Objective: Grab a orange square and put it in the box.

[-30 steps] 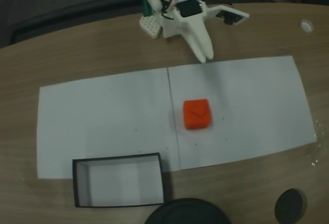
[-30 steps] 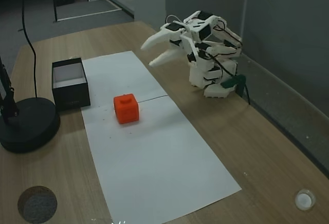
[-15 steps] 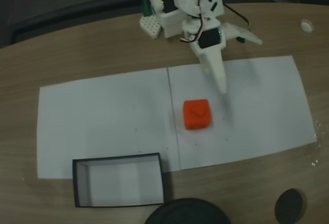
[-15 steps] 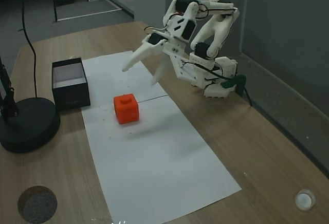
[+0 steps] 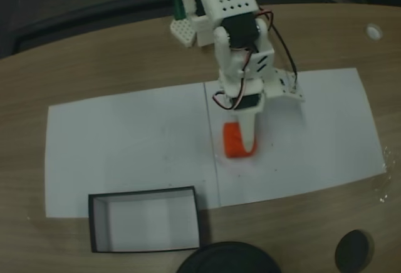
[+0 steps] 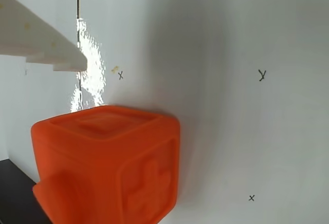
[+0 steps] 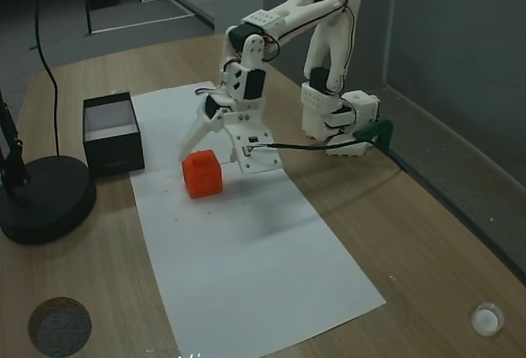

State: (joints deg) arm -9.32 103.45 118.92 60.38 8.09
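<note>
Box: black walls, pale inside, at the near left corner of the white paper sheet, toward the table front edge in a fixed view. Round black base: just beside the box in a fixed view. Orange square: on the paper near its middle seam, well apart from the box. Hand: white, fingers spread wide, lowered over the square, one finger covering part of its top. Small black disc: near right table edge.
</note>
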